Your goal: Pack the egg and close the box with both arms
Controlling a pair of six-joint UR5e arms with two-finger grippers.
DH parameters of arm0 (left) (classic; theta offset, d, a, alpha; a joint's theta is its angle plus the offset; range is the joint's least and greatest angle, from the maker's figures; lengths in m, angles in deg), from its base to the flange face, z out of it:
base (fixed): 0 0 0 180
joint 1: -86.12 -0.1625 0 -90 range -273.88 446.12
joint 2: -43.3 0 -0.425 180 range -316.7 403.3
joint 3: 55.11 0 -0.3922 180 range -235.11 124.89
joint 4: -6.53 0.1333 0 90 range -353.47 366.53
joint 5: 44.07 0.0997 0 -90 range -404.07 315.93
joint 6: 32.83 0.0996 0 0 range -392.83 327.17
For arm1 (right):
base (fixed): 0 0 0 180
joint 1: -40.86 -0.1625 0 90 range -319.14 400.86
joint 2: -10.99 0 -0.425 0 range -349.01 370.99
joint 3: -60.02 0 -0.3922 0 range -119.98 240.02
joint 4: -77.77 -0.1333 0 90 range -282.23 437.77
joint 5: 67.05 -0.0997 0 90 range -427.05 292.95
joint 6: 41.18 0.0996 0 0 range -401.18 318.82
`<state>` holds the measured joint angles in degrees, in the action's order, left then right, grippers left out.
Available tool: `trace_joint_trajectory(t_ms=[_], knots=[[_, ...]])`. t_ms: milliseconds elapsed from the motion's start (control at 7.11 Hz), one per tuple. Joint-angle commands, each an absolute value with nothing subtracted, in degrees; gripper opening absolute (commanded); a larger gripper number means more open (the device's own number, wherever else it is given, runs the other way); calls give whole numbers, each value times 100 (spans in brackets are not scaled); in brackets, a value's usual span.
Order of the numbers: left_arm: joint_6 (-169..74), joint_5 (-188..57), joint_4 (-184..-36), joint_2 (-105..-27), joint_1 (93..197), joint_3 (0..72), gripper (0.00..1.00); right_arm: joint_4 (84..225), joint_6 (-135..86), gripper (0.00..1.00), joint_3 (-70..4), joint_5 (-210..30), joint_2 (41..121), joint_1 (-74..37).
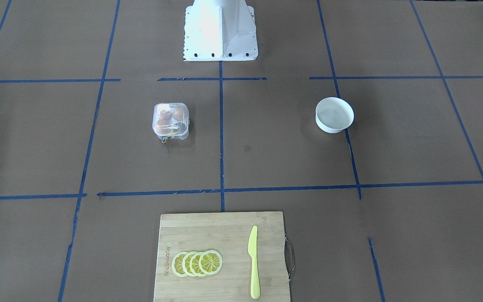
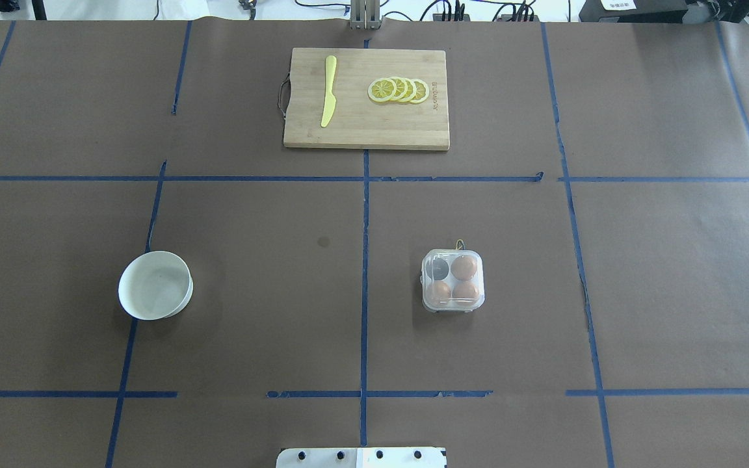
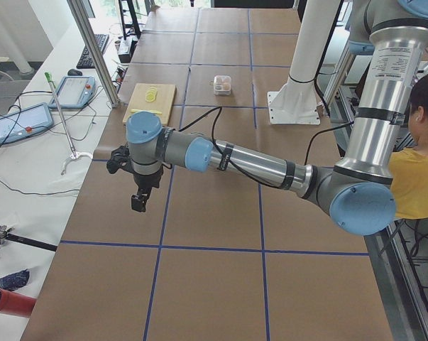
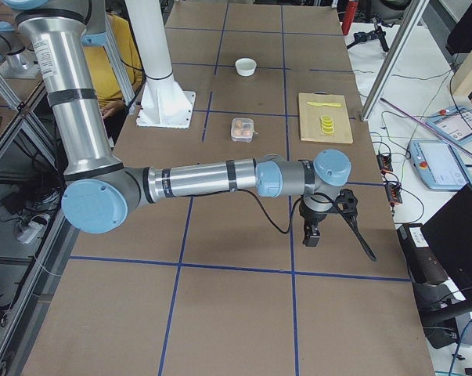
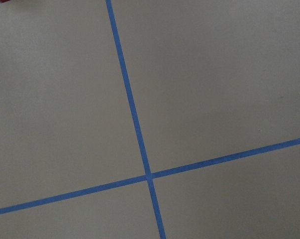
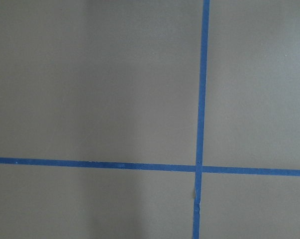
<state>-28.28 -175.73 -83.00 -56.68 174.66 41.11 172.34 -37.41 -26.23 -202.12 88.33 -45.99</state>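
Arms stretch out low and almost level, one over each end of the table (image 2: 251,312): the left arm (image 3: 256,167) of grey metal with light-blue joint caps carries the left tool (image 3: 138,199) hanging down above the surface, and the right arm (image 4: 204,178) holds the right tool (image 4: 312,235) the same way at the opposite end. We see both black tools only from the side, so we cannot tell whether either is wide or narrow. The box (image 2: 452,280), small, square and of clear plastic, sits right of the centre line, well apart from both tools. Three smooth tan-brown eggs (image 2: 464,266) fill three of its round cups, and a yellow string (image 2: 459,244) shows at its far edge. A round white bowl (image 2: 155,285) stands on the left. At the far side lies a bamboo cutting board (image 2: 367,127) with a yellow knife (image 2: 328,91) and overlapping lemon slices (image 2: 398,90). Brown paper gridded with blue tape (image 2: 365,214) covers the table.
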Motion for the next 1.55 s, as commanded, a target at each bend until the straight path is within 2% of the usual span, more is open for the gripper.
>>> trace_joint_trajectory(t_ms=[0, 1406], knots=[[-2826, -17573, -8312, -5410, 17480, 4368, 100, 17225, -3775, 100, -2638, -20196, 8904, -4615], [-2817, -17599, -8321, -5391, 17480, 4447, 100, 17217, -3793, 100, -2751, -20170, 8851, -4607]])
